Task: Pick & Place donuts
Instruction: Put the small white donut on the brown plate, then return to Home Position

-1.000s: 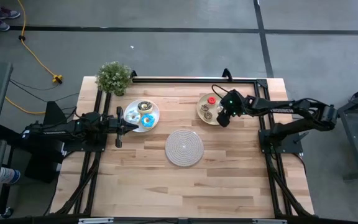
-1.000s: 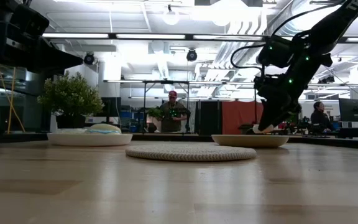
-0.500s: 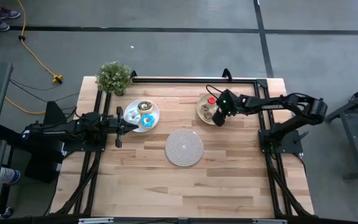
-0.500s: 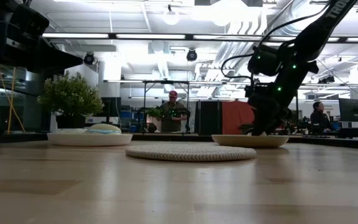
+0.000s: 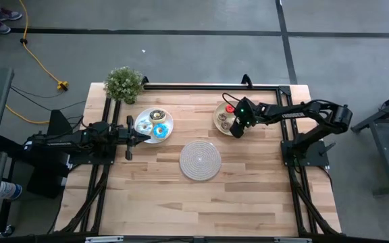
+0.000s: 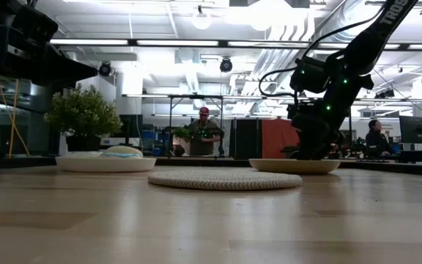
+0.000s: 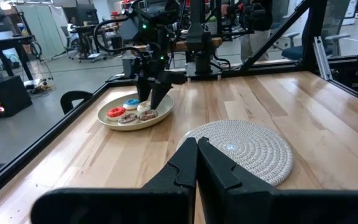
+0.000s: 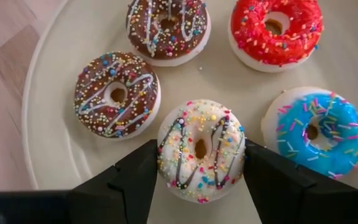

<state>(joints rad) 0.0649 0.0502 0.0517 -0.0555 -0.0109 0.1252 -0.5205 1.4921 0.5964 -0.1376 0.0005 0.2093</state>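
My right gripper is open and points down over the yellow-green plate at the table's far right. Its fingers stand on either side of the cream mini donut. Around it, flat on the plate, lie two brown minis, a red one and a blue one. The larger donuts, among them a blue-iced one, lie on the white plate. My left gripper waits shut beside that plate. My right gripper comes from above, pointing down, with one finger at each side of the cream donut's rim. I cannot tell whether the fingers touch it. The donut lies flat on the plate.
A round pale spiral mat lies mid-table between the two plates. A small potted plant stands at the far left corner. A black frame rail runs along the far edge. People show in the room behind the table.
My right gripper has moved a little toward the table's left edge, over the yellow-green plate, and has come down onto it, turning from a slant to nearly upright. It has lowered the cream donut onto the plate. The other donuts and my left arm have stayed where they were.
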